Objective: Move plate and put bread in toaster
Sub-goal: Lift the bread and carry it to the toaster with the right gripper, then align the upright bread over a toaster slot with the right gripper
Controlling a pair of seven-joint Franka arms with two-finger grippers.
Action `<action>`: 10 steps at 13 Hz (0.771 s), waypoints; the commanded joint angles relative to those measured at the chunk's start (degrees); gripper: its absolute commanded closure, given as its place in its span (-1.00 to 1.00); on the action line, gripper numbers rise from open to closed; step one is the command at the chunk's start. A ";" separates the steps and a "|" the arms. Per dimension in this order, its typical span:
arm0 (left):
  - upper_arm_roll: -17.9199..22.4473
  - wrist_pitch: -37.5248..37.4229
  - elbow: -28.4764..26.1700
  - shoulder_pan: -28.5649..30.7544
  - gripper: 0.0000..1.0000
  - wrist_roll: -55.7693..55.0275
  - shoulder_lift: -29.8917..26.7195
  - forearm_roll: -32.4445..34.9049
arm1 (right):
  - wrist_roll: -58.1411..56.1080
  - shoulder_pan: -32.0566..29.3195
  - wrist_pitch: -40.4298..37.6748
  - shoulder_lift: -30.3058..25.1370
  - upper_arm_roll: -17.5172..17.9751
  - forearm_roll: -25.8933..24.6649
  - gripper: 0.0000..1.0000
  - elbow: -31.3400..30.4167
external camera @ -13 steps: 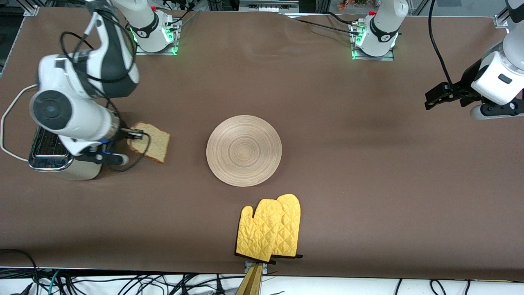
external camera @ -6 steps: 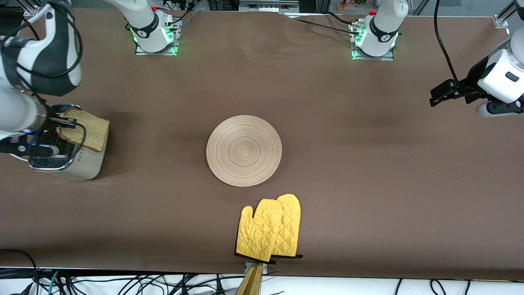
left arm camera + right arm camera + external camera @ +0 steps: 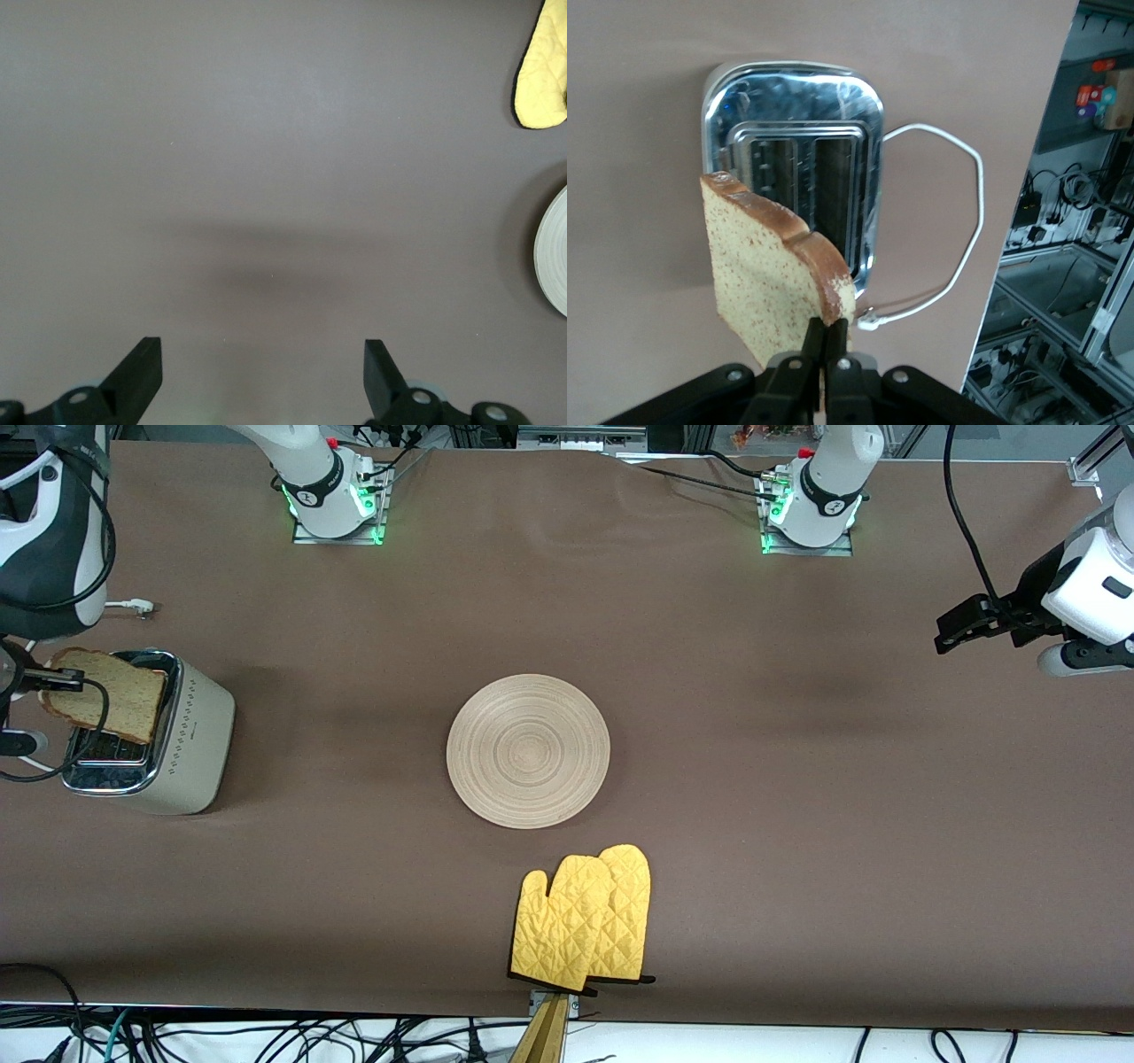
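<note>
The bread (image 3: 104,694) hangs in the air over the toaster's chrome top, pinched at its crust by my right gripper (image 3: 62,680), which is shut on it. From the right wrist, the bread (image 3: 775,274) stands on edge above the two slots of the toaster (image 3: 793,173), with the right gripper (image 3: 825,341) clamped on its corner. The cream toaster (image 3: 190,744) stands at the right arm's end of the table. The pale wooden plate (image 3: 528,750) lies flat at the table's middle. My left gripper (image 3: 961,622) waits open in the air at the left arm's end, its fingertips (image 3: 142,363) wide apart over bare cloth.
A pair of yellow oven mitts (image 3: 585,918) lies nearer the front camera than the plate, at the table's edge. The toaster's white cord (image 3: 957,239) loops over the cloth beside it, with its plug (image 3: 137,607) lying farther from the camera than the toaster.
My right gripper has carried the bread from beside the toaster to over its top, toward the right arm's end. The left gripper drifted slightly outward.
</note>
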 commanded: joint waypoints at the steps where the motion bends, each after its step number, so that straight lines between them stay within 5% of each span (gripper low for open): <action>1: 0.07 -0.58 -0.30 0.31 -1.00 1.24 -0.76 -1.05 | -3.77 -2.42 2.96 1.23 0.10 -0.88 1.00 0.97; 10: 0.16 -0.58 -0.30 0.31 -1.00 1.16 -0.76 -1.75 | -5.79 -4.44 6.57 2.55 -0.17 -3.43 1.00 0.89</action>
